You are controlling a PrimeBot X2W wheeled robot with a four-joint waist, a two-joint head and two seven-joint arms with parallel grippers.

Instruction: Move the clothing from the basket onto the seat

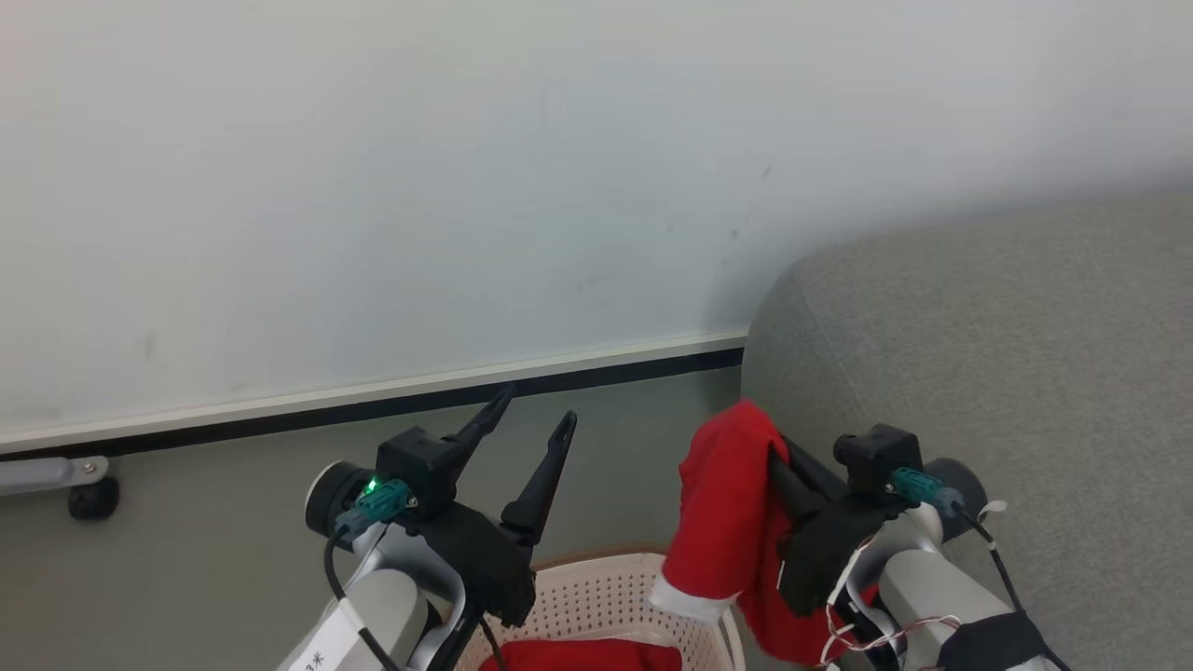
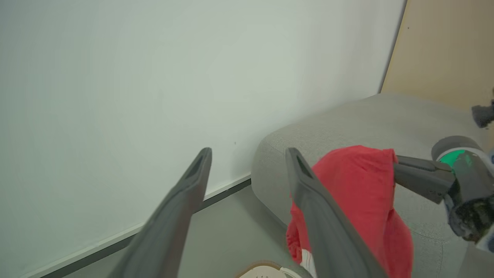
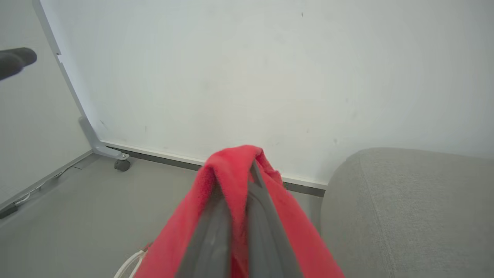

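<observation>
One red garment (image 1: 732, 508) with a white cuff hangs from my right gripper (image 1: 769, 438), which is shut on its top fold beside the corner of the grey seat (image 1: 1007, 373). The right wrist view shows that garment (image 3: 231, 173) draped over the closed fingers (image 3: 266, 216), with the seat (image 3: 417, 208) to their right. My left gripper (image 1: 539, 408) is open and holds nothing, raised above the cream basket (image 1: 606, 596). A second red garment (image 1: 582, 655) lies in the basket. In the left wrist view the held garment (image 2: 355, 185) hangs in front of the seat (image 2: 347, 123).
A white wall (image 1: 466, 186) with a dark baseboard (image 1: 373, 403) stands close behind. A wheeled panel foot (image 1: 89, 494) sits on the grey floor at the left. Bare floor (image 1: 186, 559) lies left of the basket.
</observation>
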